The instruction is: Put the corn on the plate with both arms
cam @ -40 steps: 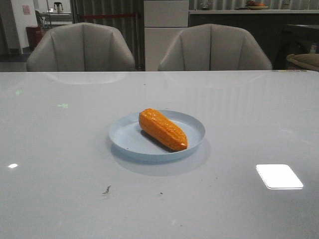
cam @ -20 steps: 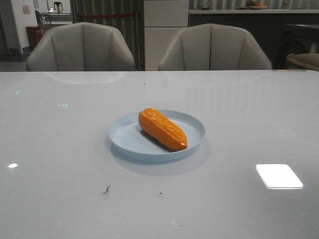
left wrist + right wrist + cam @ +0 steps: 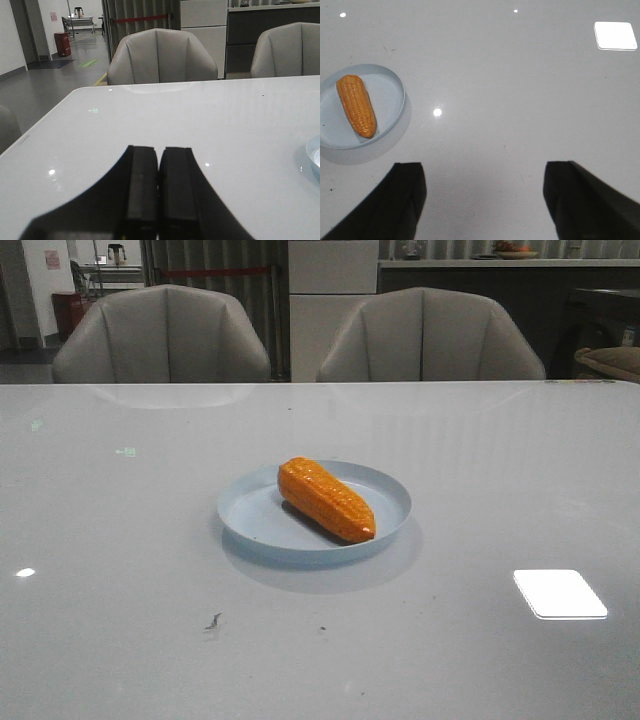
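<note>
The orange corn [image 3: 326, 499] lies inside the pale blue plate [image 3: 250, 518] at the middle of the table, its narrow tip toward the front right. Both show in the right wrist view too, the corn [image 3: 356, 104] on the plate [image 3: 390, 95]. Neither gripper shows in the front view. My left gripper [image 3: 159, 155] is shut and empty, well above the table's left side; only the plate's edge [image 3: 314, 157] shows there. My right gripper [image 3: 484, 172] is wide open and empty, above bare table, apart from the plate.
Two grey chairs [image 3: 165, 335] [image 3: 430, 335] stand behind the table's far edge. A bright light reflection [image 3: 560, 593] lies on the table at the front right. Small dark specks [image 3: 214, 621] mark the surface in front of the plate.
</note>
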Controlling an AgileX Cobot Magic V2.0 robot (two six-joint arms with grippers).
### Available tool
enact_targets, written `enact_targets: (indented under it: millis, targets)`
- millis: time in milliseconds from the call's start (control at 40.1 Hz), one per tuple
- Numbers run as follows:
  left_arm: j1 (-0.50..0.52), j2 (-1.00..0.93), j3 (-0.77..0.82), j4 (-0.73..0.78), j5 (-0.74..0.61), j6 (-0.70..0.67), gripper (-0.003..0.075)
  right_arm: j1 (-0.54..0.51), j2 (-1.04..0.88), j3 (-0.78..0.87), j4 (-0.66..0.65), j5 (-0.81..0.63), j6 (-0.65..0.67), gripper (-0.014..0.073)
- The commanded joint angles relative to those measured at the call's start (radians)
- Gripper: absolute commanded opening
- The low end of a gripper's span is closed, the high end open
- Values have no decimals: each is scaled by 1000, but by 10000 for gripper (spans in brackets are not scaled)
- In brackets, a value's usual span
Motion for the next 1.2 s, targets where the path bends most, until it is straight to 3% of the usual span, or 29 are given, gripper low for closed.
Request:
enact_targets:
  millis: [0, 300, 424, 574, 924, 1173]
  targets:
    - [0, -11, 38, -10, -78, -10, 94, -8, -6, -26, 10, -69, -9, 592]
    - [0, -11, 38, -10, -78, -10, 94, -6, -38, -1, 15, -91, -9, 568]
    - [0, -11, 38, -10, -78, -10, 94, -6, -113, 51, 15, -132, -9, 388]
    - [0, -11, 38, -10, -78, -10, 94, -6, -250, 179, 15, -260, -9, 50]
    - [0, -11, 38, -10, -78, -10, 94, -3, -627, 544, 12, -560, 154, 55]
    - [0, -11, 38, -10, -78, -10, 94, 3, -765, 740, -18, -596, 154, 55]
